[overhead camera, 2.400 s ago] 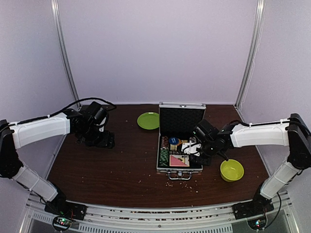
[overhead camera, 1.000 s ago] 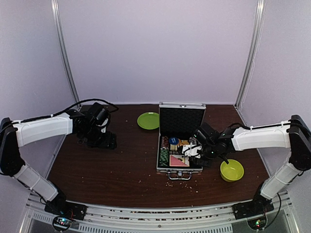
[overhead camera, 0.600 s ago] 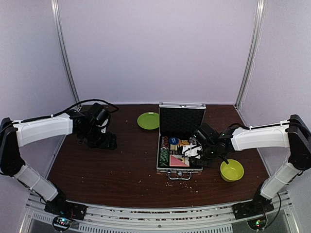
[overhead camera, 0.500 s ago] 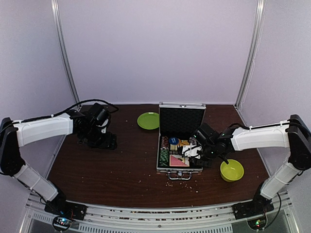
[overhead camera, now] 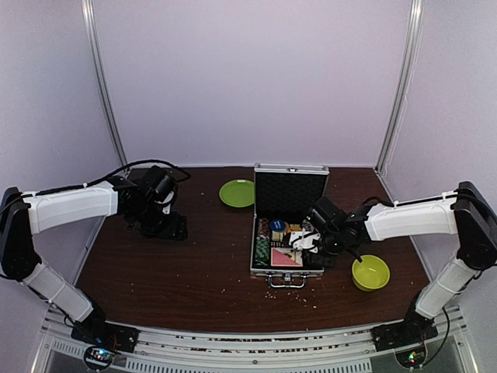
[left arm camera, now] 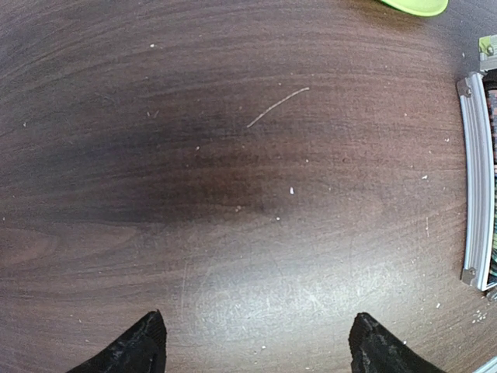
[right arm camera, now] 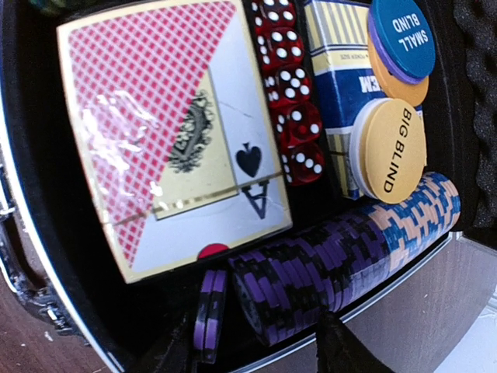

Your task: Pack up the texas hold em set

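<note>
The silver case (overhead camera: 289,268) stands open mid-table, its lid (overhead camera: 290,192) upright. In the right wrist view it holds a red-backed card deck (right arm camera: 155,132), red dice (right arm camera: 291,101), a blue deck (right arm camera: 334,70), a blue SMALL BLIND disc (right arm camera: 400,35), an orange BIG BLIND disc (right arm camera: 394,151) and a row of purple and blue striped chips (right arm camera: 342,260). Two loose purple chips (right arm camera: 208,315) stand beside the row's end. My right gripper (right arm camera: 256,353) is open low inside the case (overhead camera: 299,242), its fingers either side of these purple chips. My left gripper (left arm camera: 258,357) is open and empty over bare table, left of the case (overhead camera: 167,227).
A flat green plate (overhead camera: 237,193) lies behind and left of the case. A yellow-green bowl (overhead camera: 370,273) sits right of the case, close under my right arm. The case's left rim (left arm camera: 475,179) shows in the left wrist view. Crumbs dot the dark wooden table (overhead camera: 186,272).
My right gripper has barely moved inside the case. My left gripper has barely moved over the table.
</note>
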{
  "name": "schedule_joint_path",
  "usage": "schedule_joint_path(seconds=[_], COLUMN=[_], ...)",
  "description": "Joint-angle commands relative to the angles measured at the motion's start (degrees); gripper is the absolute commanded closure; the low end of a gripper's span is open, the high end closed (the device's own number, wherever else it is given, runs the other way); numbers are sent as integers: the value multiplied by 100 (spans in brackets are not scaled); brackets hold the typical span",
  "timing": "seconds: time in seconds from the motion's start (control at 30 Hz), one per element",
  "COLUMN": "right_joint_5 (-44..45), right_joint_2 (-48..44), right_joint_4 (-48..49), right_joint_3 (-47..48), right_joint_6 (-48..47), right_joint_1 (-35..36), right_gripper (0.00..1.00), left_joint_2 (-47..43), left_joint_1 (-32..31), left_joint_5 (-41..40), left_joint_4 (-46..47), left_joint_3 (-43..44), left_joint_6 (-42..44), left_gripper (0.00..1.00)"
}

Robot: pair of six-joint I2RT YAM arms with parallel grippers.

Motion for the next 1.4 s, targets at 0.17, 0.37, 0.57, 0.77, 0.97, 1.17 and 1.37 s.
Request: schedule_joint_path(seconds=[0.17, 0.37, 0.57, 0.77, 0.97, 1.17, 1.37], right_joint_5=[536, 344, -244, -485, -1139, -1790, -1909], right_joint_2=[367, 427, 19, -506, -1233, -2090, -2883], right_joint_4=[256, 133, -227, -796, -1382, -1539, -1150], right_joint_3=[375, 423, 387, 400, 432, 791, 1212], right_joint_6=[279, 294, 228, 164, 193, 638, 1328], right_joint_1=[-260, -318, -359, -366, -555, -1553, -2734], right_gripper=[48, 46, 41, 35, 34, 30, 3], left_joint_2=[51, 94, 30, 17, -125, -574, -965], left_joint_1=[27, 29, 22, 22, 27, 29, 21], left_joint_5=[60, 86, 87, -81, -572, -1076, -1570], left_joint_4=[171, 169, 156, -193, -612, -126, 195], left_joint_3=[-78, -40, -51, 153, 544, 583, 854], left_joint_6=[-43, -29, 23, 446, 1245, 1922, 2379], left_gripper=[16, 17, 17, 17, 15, 15, 15])
